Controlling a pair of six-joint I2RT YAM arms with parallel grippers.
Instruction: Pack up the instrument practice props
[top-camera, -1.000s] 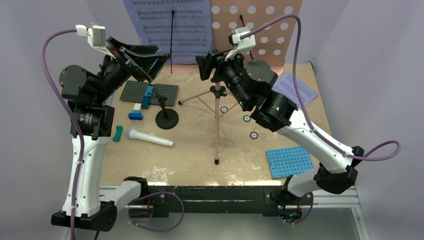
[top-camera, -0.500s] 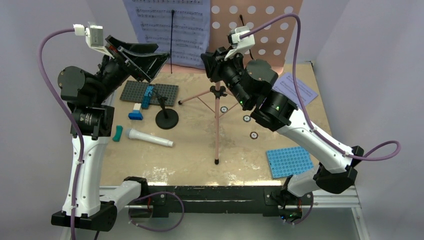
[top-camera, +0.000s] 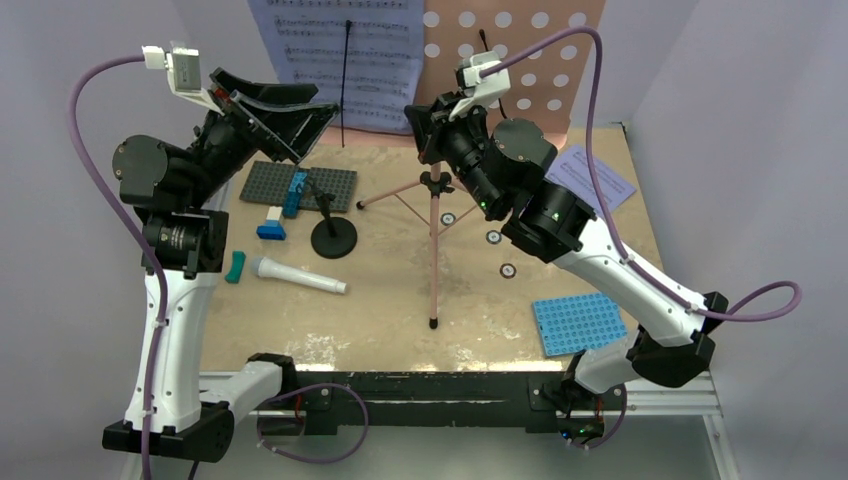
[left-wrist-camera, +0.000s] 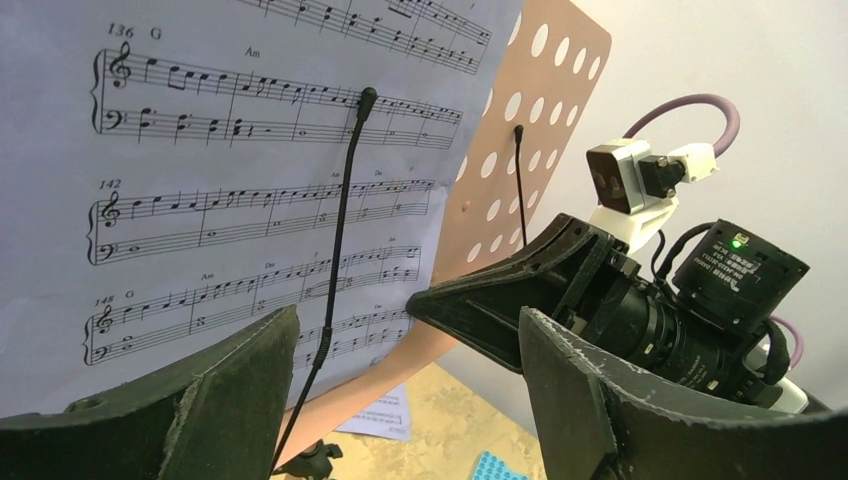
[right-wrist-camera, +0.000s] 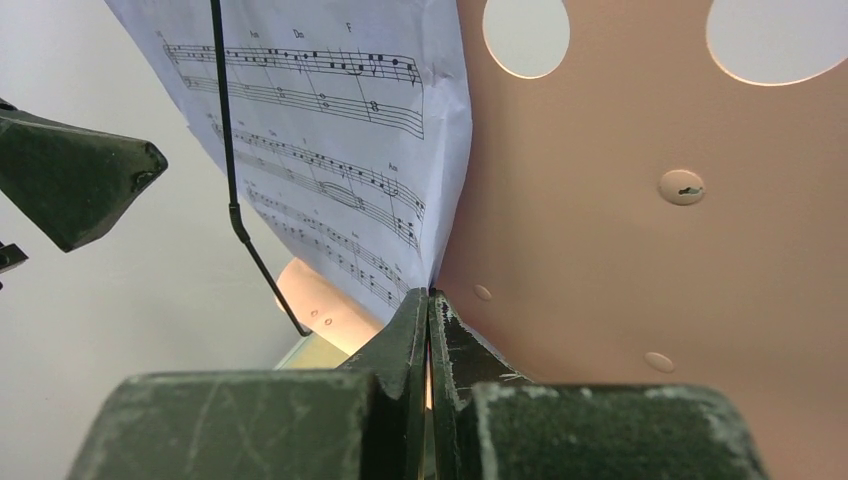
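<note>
The right gripper is pressing its fingers together on the lower right corner of the sheet music. That page is leaning against the left half of the dotted pink desk of the music stand, behind a thin black rod. The stand is standing upright on its tripod. The left gripper is hanging in the air to the left of the stand, level with the page's lower edge, fingers spread wide and touching nothing. The microphone is lying flat on the table left of the stand's pole. The round-based mic stand is sitting between the two. A second page is lying flat to the stand's right.
</note>
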